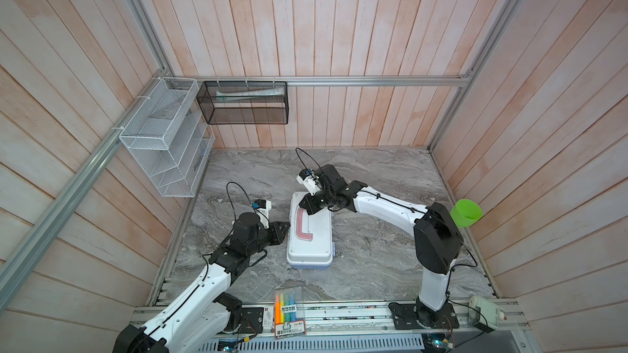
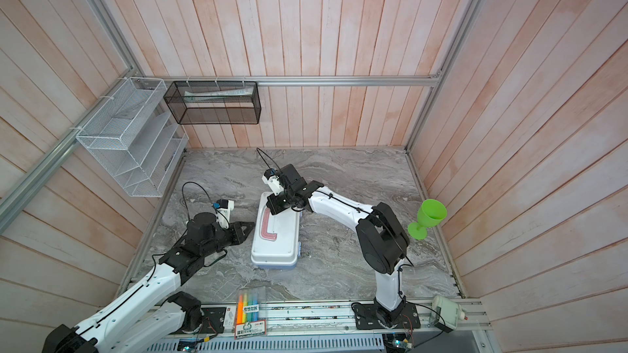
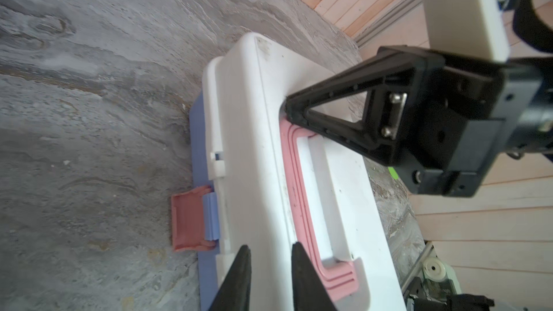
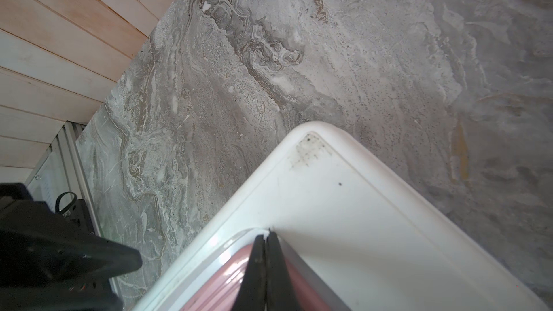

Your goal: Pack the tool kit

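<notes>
Right arm reaches in from the near right, elbow raised, forearm stretched toward the middle, and the right claw (image 4: 266,235) tips downward with its two fingers pressed tight together. Left arm comes in low from the near left, left claw (image 3: 270,247) pointing inward, fingers slightly parted, gripping nothing

Tool kit (image 1: 311,247) (white lid (image 1: 319,232) down, pink handle (image 1: 300,229), blue base (image 1: 307,267)) lies flat on table (image 1: 373,266).

Pink plank walls (image 1: 339,28) are enclosing a grey marbled bench (image 1: 373,249); a white mesh basket (image 1: 159,130) and a black mesh basket (image 1: 243,103) are hanging above its corner.
</notes>
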Tool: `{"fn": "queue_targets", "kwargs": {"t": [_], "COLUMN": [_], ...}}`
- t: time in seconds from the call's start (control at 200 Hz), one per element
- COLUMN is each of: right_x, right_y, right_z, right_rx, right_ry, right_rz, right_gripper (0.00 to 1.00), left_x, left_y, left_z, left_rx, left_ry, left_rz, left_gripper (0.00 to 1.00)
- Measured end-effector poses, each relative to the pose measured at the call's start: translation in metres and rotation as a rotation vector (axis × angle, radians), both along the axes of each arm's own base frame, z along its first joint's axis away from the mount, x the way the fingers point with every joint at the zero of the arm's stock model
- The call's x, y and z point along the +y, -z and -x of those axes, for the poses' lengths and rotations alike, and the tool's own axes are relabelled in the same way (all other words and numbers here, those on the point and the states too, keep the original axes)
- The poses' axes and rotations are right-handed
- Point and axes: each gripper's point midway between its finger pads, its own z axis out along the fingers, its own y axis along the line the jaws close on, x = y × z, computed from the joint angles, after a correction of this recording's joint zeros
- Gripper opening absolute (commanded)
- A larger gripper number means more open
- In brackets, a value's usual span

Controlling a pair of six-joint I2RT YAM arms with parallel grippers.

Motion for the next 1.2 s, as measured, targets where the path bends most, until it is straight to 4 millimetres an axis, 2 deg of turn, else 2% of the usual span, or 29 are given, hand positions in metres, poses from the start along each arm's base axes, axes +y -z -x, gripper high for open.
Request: {"fn": "queue_targets", "kwargs": {"t": [0.065, 0.155, 0.255, 0.335, 0.4, 0.505, 0.675, 0.71, 0.8, 0.89, 1.0, 1.115, 1.201], "right_x": [-0.007, -0.024, -0.053, -0.081, -0.097, -0.103, -0.114, -0.116, -0.12, -0.127, -0.136, -0.145, -0.152], "right_y": [-0.003, -0.013, -0.035, -0.053, -0.06, -0.051, -0.013, -0.009, -0.009, -0.004, 0.001, 0.003, 0.003], "right_z": [0.001, 0.003, -0.002, -0.01, -0.015, -0.014, 0.002, 0.004, 0.003, 0.004, 0.003, -0.003, -0.009], "right_rx": [-0.013, -0.023, -0.051, -0.101, -0.12, -0.12, -0.07, -0.073, -0.099, -0.114, -0.123, -0.136, -0.135], "right_ry": [0.016, 0.056, 0.138, 0.202, 0.238, 0.237, 0.211, 0.206, 0.2, 0.202, 0.204, 0.222, 0.237], "right_rz": [-0.003, -0.02, -0.083, -0.128, -0.141, -0.123, -0.029, -0.014, 0.013, 0.054, 0.1, 0.122, 0.121], "right_gripper": [0.01, 0.1, 0.26, 0.33, 0.37, 0.42, 0.47, 0.47, 0.49, 0.51, 0.53, 0.56, 0.57], "left_x": [-0.005, -0.009, -0.012, -0.018, -0.027, -0.043, -0.07, -0.073, -0.07, -0.055, -0.032, -0.014, -0.008], "left_y": [0.003, 0.005, 0.005, 0.004, 0.005, 0.007, 0.007, 0.006, 0.008, 0.013, 0.005, -0.004, 0.001], "left_z": [0.004, 0.008, 0.008, 0.012, 0.016, 0.021, 0.022, 0.021, 0.017, 0.014, 0.009, 0.005, 0.003], "left_rx": [0.007, 0.015, 0.008, 0.004, 0.003, 0.003, -0.005, -0.004, -0.002, 0.007, -0.018, -0.06, -0.063], "left_ry": [0.018, 0.026, 0.019, 0.028, 0.049, 0.083, 0.129, 0.131, 0.109, 0.072, 0.005, -0.053, -0.064], "left_rz": [0.003, 0.008, 0.003, 0.003, 0.005, 0.013, 0.009, 0.003, -0.025, -0.072, -0.098, -0.125, -0.165], "left_gripper": [0.23, 0.2, 0.17, 0.17, 0.16, 0.16, 0.16, 0.21, 0.46, 0.66, 0.89, 1.0, 1.0]}}
